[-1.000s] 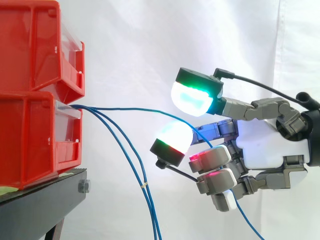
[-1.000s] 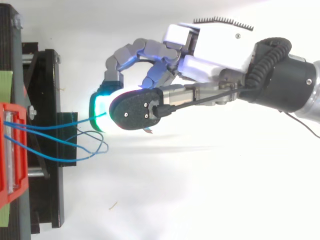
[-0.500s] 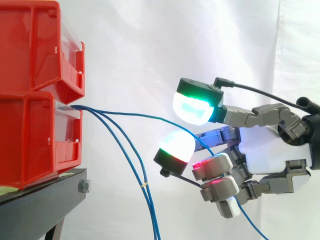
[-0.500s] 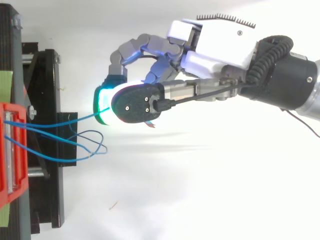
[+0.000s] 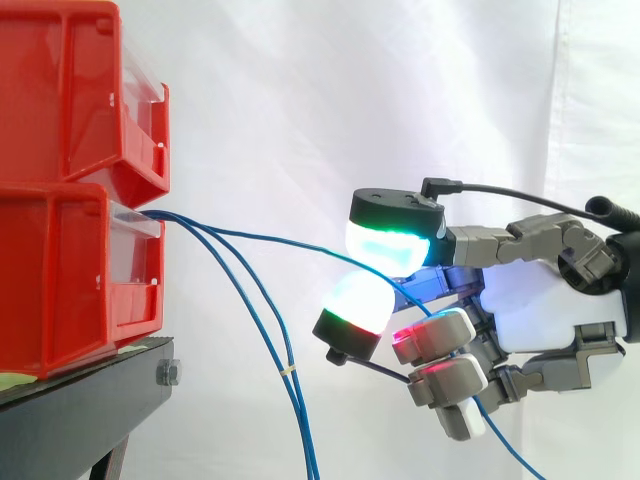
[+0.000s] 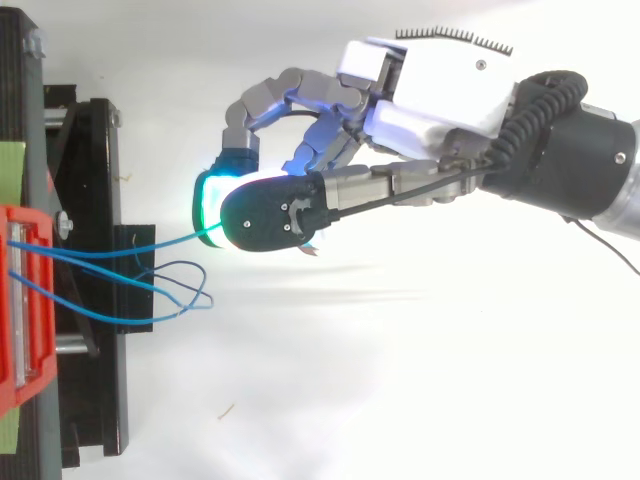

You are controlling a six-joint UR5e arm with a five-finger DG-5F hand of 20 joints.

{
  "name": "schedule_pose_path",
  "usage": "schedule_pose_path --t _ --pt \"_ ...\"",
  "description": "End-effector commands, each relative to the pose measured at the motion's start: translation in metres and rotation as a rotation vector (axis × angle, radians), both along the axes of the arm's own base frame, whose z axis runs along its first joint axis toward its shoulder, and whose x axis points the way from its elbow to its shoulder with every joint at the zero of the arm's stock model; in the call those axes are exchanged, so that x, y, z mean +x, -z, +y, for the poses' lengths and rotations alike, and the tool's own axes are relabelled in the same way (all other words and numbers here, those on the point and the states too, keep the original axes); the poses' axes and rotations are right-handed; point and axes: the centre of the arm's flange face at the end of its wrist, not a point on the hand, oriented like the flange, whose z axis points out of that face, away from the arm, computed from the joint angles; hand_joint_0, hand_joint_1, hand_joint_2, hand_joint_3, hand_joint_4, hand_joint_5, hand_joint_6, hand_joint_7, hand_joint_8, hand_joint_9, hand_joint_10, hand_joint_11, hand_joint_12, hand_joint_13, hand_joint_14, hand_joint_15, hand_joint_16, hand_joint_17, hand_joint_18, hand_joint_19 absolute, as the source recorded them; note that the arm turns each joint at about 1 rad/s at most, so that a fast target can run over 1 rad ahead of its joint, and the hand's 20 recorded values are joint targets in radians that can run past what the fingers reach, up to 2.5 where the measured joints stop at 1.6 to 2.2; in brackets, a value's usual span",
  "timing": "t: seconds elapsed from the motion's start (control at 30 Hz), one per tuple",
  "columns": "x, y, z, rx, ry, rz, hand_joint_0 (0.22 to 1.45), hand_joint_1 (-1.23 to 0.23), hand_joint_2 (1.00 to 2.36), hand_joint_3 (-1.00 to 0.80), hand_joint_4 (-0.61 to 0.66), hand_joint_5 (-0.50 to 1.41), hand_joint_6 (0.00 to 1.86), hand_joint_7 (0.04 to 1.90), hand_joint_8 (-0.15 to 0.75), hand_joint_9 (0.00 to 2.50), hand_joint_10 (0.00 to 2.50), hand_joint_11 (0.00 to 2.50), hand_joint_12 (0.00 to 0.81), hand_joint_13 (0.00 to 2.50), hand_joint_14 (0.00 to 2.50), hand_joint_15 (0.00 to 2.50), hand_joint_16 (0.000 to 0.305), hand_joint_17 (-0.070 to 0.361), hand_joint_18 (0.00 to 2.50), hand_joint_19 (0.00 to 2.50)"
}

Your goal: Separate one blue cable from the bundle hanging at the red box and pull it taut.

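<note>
Hand [image 5: 540, 310] comes in from the right, sitting well clear of the bins. It's closed on the blue cable [image 5: 270, 237]: the upper green-lit pad [image 5: 395, 240] and the lower pad sit almost together with the cable pinched between them. The remaining fingers are curled under, glowing red.

The cable leaves the front lip of the lower red bin [image 5: 70, 270] and runs right and slightly down to the pinch in a shallow curve, not dead straight. Its free end drops below the hand toward the bottom edge.

The 2 other strands [image 5: 265, 320] hang steeply from the same lip, joined by a small pale tie [image 5: 288, 370], apart from the held cable. In the top view they loop out just past the black stand [image 6: 90, 250], short of the pads.

Between the bin lip and the pads is open air, crossed by cables. The upper red bin [image 5: 70, 90] overhangs the lower one. A white curtain [image 5: 300, 100] hangs behind.
</note>
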Motion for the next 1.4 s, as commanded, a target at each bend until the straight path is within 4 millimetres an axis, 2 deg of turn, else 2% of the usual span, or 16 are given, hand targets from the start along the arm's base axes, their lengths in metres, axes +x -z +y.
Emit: schedule_pose_path --t 0.0,0.57,0.87,1.03,1.2,1.37 --pt "0.000 0.000 0.000 -0.001 -0.002 -0.002 0.66 -0.68 1.01 -0.26 0.12 -0.23 0.87 0.95 0.246 1.07 0.18 1.45 0.321 1.20 0.02 1.38 0.048 0.108 0.95 0.96" --pt "0.002 -0.001 0.005 0.008 -0.013 -0.013 0.69 -0.75 1.01 -0.29 0.11 -0.24 0.89 0.94 0.244 1.04 0.20 1.43 0.313 1.20 0.02 1.37 0.047 0.105 0.97 0.95" --pt "0.002 -0.001 0.006 0.036 -0.021 -0.021 0.68 -0.75 1.02 -0.16 0.07 -0.24 0.91 0.98 0.246 1.03 0.21 1.43 0.314 1.20 0.02 1.37 0.047 0.105 0.98 0.95" --pt "0.003 -0.001 0.010 0.046 -0.028 -0.023 0.67 -0.74 1.02 -0.21 0.10 -0.24 0.90 0.97 0.250 1.03 0.22 1.45 0.319 1.21 0.02 1.38 0.047 0.105 0.98 0.96" --pt "0.003 -0.001 0.011 0.056 -0.028 -0.026 0.63 -0.72 1.01 -0.32 0.13 -0.24 0.87 0.94 0.251 1.03 0.20 1.47 0.316 1.20 0.02 1.38 0.047 0.105 0.97 0.97" --pt "0.003 -0.001 0.012 0.066 -0.041 -0.026 0.64 -0.72 1.01 -0.29 0.13 -0.24 0.87 0.94 0.246 1.03 0.19 1.46 0.318 1.19 0.02 1.37 0.047 0.105 0.97 0.98"
